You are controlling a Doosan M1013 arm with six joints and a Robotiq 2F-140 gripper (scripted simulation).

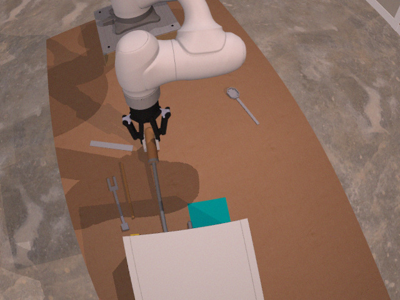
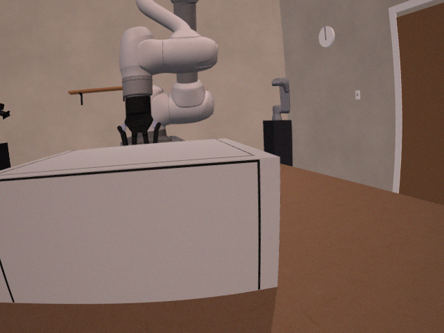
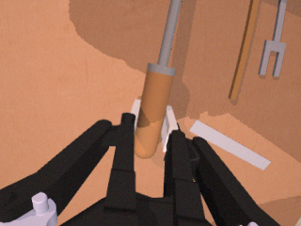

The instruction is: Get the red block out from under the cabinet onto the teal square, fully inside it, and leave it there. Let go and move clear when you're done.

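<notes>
- Your tool (image 1: 150, 142) is clamped on the wooden handle (image 1: 150, 145) of a long rake-like implement; in the wrist view the fingers press that handle (image 3: 152, 113) from both sides, only a narrow way apart.
- The implement's grey shaft (image 1: 158, 194) runs from the handle across the brown tabletop (image 1: 290, 180) toward the white cabinet (image 1: 194, 261), and its far end passes out of sight at the cabinet's front edge.
- You cannot see the red block in any view; the space under the cabinet is hidden from the top camera, and the exterior camera shows only the cabinet's (image 2: 136, 222) closed side.
- The teal square (image 1: 209, 211) lies on the tabletop against the cabinet's front edge, just to the right of the shaft in the top view, with nothing resting on its visible part.
- Left of the shaft in the top view lie a thin wooden rod (image 1: 126, 190) and a grey fork-ended bar (image 1: 117, 203), roughly parallel to it.
- A flat grey strip (image 1: 111, 145) lies just beside the tool.
- A grey spoon-shaped piece (image 1: 242, 104) sits well apart on the other side.
</notes>
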